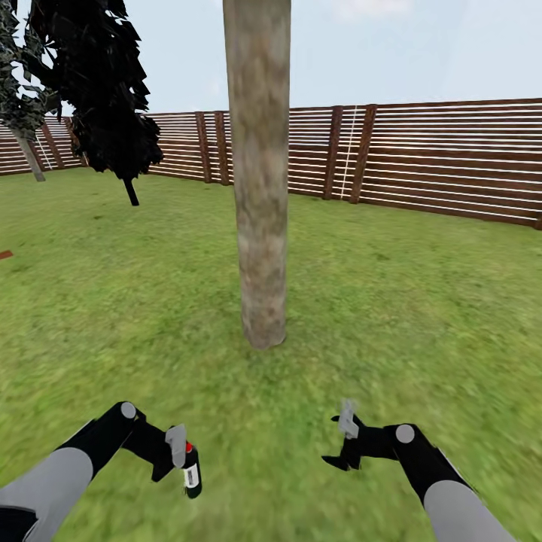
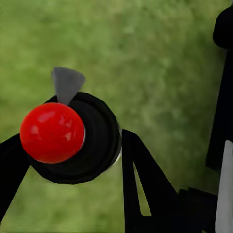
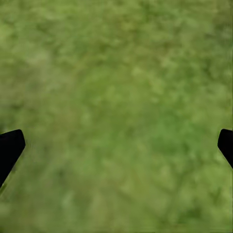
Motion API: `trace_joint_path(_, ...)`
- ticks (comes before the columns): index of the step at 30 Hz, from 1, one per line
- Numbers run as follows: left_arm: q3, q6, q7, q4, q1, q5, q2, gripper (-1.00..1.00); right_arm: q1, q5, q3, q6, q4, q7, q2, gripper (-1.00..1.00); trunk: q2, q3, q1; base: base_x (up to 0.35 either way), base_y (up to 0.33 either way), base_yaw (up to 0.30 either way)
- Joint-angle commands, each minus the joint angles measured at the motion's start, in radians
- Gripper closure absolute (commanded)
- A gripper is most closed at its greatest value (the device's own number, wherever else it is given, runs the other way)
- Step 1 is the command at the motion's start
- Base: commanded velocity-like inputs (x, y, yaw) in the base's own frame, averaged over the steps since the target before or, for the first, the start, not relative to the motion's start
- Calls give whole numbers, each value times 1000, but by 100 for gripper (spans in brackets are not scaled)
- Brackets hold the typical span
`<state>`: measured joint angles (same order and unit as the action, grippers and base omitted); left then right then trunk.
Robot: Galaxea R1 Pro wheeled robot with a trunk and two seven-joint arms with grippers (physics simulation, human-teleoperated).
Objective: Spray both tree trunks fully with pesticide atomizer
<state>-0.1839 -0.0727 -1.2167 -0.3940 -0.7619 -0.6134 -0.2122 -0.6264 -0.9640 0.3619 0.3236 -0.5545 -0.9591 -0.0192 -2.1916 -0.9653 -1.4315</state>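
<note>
Atomizer [image 1: 191,473] in your left pincer [image 1: 181,459], clamped: dark bottle, red cap, grey nozzle, white label too small to read, low above the grass [image 1: 376,301]. Right pincer [image 1: 342,444] gapes empty.

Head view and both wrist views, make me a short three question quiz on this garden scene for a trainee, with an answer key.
1. True or false: the left pincer holds the pesticide atomizer.
2. What colour is the atomizer's cap? A) red B) white C) blue
3. Fill in: the right pincer is ____ over the grass.

Key: 1 true; 2 A; 3 open, with nothing between its fingertips. The tree trunk stands straight ahead, in front of the fence.
</note>
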Motion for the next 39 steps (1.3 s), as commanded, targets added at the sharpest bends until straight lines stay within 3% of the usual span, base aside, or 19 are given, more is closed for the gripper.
trace_joint_path(1, -2, -7, 0, -1, 0, -5, 5, 100, -1, -9, 5, 6, -1, -4, 8, 100, 0, -1, 0, 0, 0, 0)
trace_joint_path(6, -1, -9, 7, -8, 0, -4, 32, 100, -2, -9, -1, 6, -3, -9, 47, 100, 0, -1, 0, 0, 0, 0)
trace_joint_path(9, -2, -9, 8, -10, 0, -6, 66, 100, -2, -9, -89, 5, -10, -9, 78, 100, 0, -1, 0, 0, 0, 0)
trace_joint_path(10, -2, -7, 9, -11, 0, -7, 96, 100, -3, -9, -129, 5, -40, -9, 127, 100, 0, -1, 0, 0, 0, 0)
trace_joint_path(11, -3, -8, 9, -11, 0, -7, 99, 100, -3, -9, -132, 5, -43, -9, 136, 100, 0, -1, 0, 0, 0, 0)
trace_joint_path(24, -3, -13, 9, -12, 0, -7, 103, 100, -14, -7, -135, 5, -48, -14, 148, 100, 0, -1, 0, 0, 0, 0)
trace_joint_path(32, -4, -17, 17, -12, 0, -16, 140, 100, -37, -6, -135, 5, -48, -31, 174, 100, 0, -1, 0, 0, 0, 0)
trace_joint_path(36, -7, -20, 90, -10, 4, -17, 141, 100, -39, -5, -135, 5, -48, -37, 191, 100, 0, -1, 0, 0, 0, 0)
trace_joint_path(39, -8, -21, 111, -11, 4, -16, 143, 100, -42, -5, -135, 4, -48, -53, 194, 100, 0, -1, 0, 0, 0, 0)
